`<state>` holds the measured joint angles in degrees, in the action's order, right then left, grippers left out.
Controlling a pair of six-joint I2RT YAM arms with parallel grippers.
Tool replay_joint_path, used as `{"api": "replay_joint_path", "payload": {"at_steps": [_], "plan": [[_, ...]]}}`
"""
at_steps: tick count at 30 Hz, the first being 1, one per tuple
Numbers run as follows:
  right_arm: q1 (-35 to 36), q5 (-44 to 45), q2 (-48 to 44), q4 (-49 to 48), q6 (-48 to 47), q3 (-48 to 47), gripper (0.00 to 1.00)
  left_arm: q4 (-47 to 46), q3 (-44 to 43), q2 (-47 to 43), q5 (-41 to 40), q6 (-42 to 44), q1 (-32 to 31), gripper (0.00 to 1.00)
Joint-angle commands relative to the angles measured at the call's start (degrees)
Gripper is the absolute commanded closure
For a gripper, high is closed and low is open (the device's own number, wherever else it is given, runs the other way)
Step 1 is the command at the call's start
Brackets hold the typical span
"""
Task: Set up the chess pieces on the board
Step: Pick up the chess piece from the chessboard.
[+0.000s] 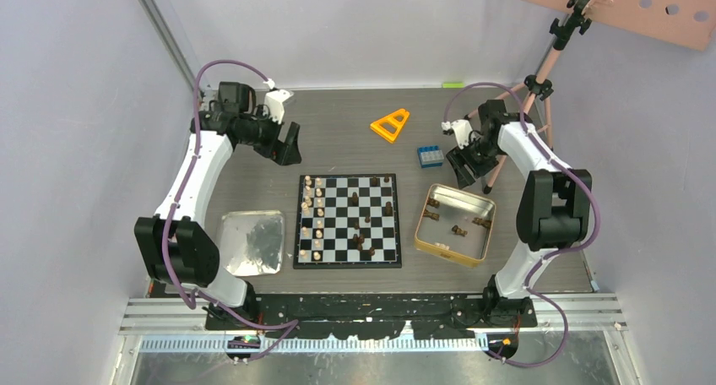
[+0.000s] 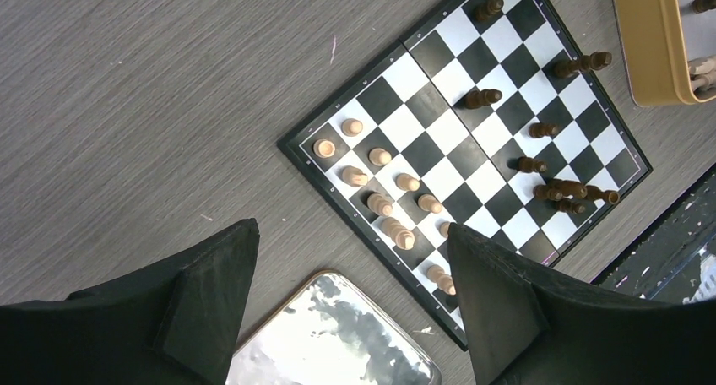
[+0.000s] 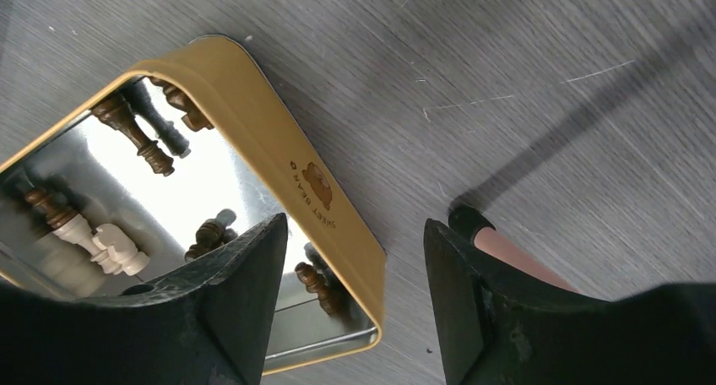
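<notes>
The board [image 1: 347, 220] lies mid-table between the arms. Light chess pieces [image 1: 314, 220] stand in its two left columns, and dark ones [image 1: 363, 237] are scattered over its right half. In the left wrist view the light pieces [image 2: 380, 157] and dark pieces [image 2: 481, 98] stand on the board [image 2: 473, 149]. My left gripper [image 1: 287, 144] [image 2: 350, 229] hangs open and empty above the board's far left corner. My right gripper [image 1: 463, 165] [image 3: 355, 225] is open and empty over the far corner of the gold tin [image 3: 279, 149], which holds dark pieces [image 3: 135, 136] and two light ones [image 3: 101, 237].
The gold tin [image 1: 454, 225] sits right of the board, a shiny silver tray [image 1: 251, 243] [image 2: 338, 343] to its left. Behind the board lie a blue brick [image 1: 430, 155] and an orange triangle [image 1: 390, 125]. A pink tripod leg [image 3: 507, 250] stands close to my right gripper.
</notes>
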<state>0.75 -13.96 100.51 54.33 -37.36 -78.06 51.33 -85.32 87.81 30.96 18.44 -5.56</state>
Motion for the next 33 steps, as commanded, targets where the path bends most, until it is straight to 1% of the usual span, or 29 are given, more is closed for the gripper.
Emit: {"api": "replay_joint_path", "payload": {"at_steps": [1,3,5,7,10,14,15,19,22,27,30,33], "plan": [[0.1,-0.1,0.6,1.8,-1.9,-3.1,0.34,0.5,-2.1,-1.0,-0.3,0.6,-0.6,0.15],[0.0,-1.2,-0.6,2.4,-1.3,-3.2,0.35,0.5,-1.8,-1.1,-0.7,0.6,-0.7,0.15],[0.0,-3.2,-2.5,5.1,-1.1,-3.1,0.37,0.5,-1.5,-1.2,-1.4,0.8,-1.0,0.15],[0.5,-5.2,-5.8,6.9,-1.2,-1.8,0.38,0.6,-1.2,-1.1,-1.9,0.8,-1.3,0.15],[3.6,-5.7,-9.3,6.8,-1.0,3.3,0.39,0.7,-1.1,-1.0,-2.0,0.8,-1.8,0.15],[8.1,-5.6,-12.9,2.3,1.7,9.4,0.41,0.4,-1.0,-0.8,-2.1,0.5,-2.2,0.15],[8.8,-6.0,-13.4,0.2,3.0,10.1,0.41,0.4,-1.0,-0.7,-2.1,0.3,-2.4,0.15],[15.6,-8.5,-14.5,-5.5,6.4,11.4,0.42,0.0,-0.2,-0.6,-1.1,0.7,-4.2,0.15],[19.9,-9.7,-13.1,-7.7,8.6,8.3,0.43,0.2,0.4,0.2,-1.4,1.9,-7.2,0.15],[28.2,-10.3,-6.8,-9.8,11.3,0.7,0.42,0.4,2.2,2.1,-4.3,4.6,-13.9,0.17],[31.5,-9.6,-3.2,-12.7,14.0,-2.5,0.43,-1.1,3.0,2.9,-4.9,3.2,-14.8,0.19],[33.7,-8.3,1.4,-13.9,16.7,-8.9,0.43,-2.5,3.7,2.4,-7.3,1.7,-14.8,0.20]]}}
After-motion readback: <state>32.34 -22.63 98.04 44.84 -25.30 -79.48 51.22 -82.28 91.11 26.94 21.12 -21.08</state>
